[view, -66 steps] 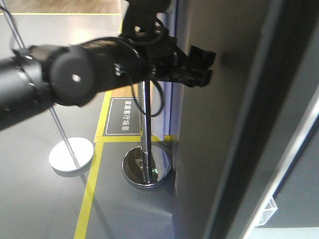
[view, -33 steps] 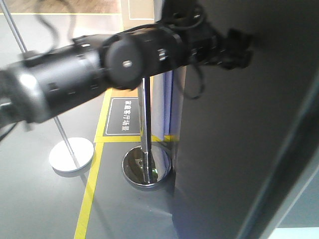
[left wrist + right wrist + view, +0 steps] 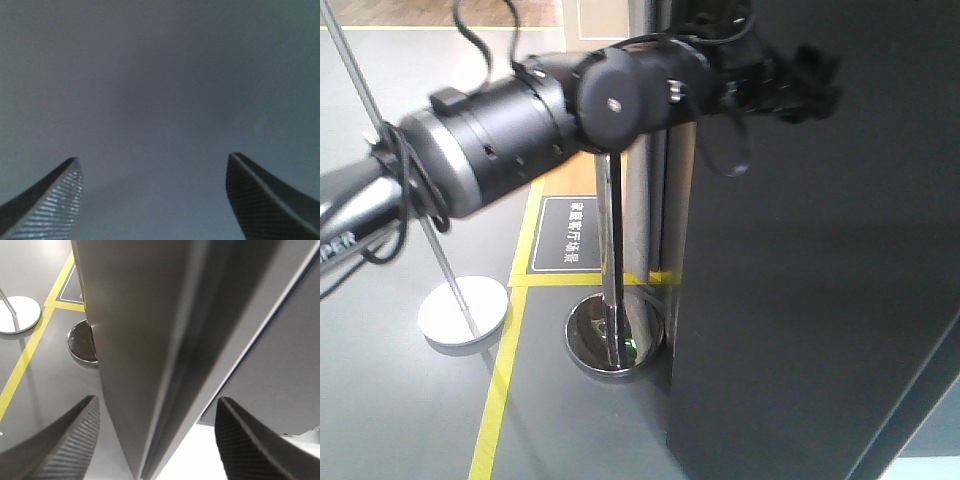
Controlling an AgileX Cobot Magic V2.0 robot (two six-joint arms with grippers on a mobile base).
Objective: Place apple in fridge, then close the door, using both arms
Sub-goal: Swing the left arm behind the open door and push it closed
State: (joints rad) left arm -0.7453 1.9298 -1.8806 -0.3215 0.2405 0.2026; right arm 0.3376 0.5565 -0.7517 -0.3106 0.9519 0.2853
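The door (image 3: pixel 800 300) is a flat dark grey panel filling the right half of the front view. My left arm (image 3: pixel 520 130) reaches across from the left, and its gripper (image 3: pixel 815 85) is up against the door's outer face. In the left wrist view that grey face (image 3: pixel 160 75) fills the frame, and the left gripper (image 3: pixel 155 156) is open with nothing between its fingers. My right gripper (image 3: pixel 157 398) is open, and the door's edge (image 3: pixel 135 340) runs between its fingers. Beside that edge is the fridge body (image 3: pixel 280 365), with a narrow white gap between them. The apple is out of view.
A chrome stanchion post with a round base (image 3: pixel 613 335) stands just left of the door. A second post with a white base (image 3: pixel 463 310) is further left. A yellow floor line (image 3: pixel 500 380) and a floor sign (image 3: pixel 570 235) mark the grey floor.
My left arm has swung to the right with its gripper on the door. The door has turned with it, and its dark face now covers more of the front view.
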